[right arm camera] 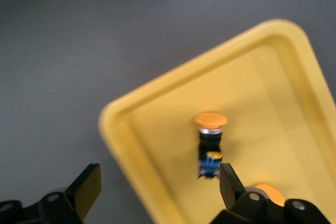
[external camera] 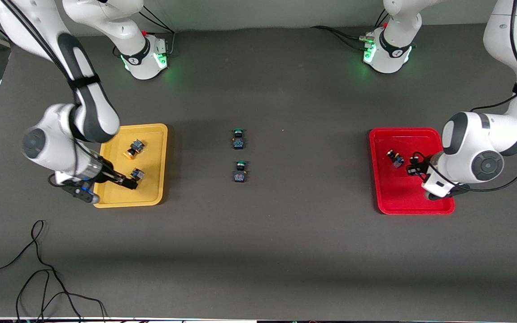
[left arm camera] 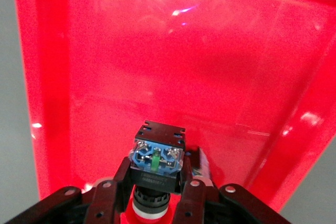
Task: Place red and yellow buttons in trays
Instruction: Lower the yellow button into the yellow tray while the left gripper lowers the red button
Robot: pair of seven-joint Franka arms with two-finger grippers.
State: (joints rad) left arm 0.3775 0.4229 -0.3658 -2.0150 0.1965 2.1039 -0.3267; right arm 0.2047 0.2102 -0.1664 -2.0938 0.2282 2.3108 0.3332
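The yellow tray lies toward the right arm's end and holds two yellow buttons. My right gripper is open and empty, high over the tray beside the nearer button. The right wrist view shows the tray, one yellow button and the other's cap by a finger. The red tray lies toward the left arm's end, with one red button lying in it. My left gripper is shut on a second red button low over the red tray.
Two green-capped buttons stand on the dark table midway between the trays. Loose black cables lie near the table's front edge at the right arm's end.
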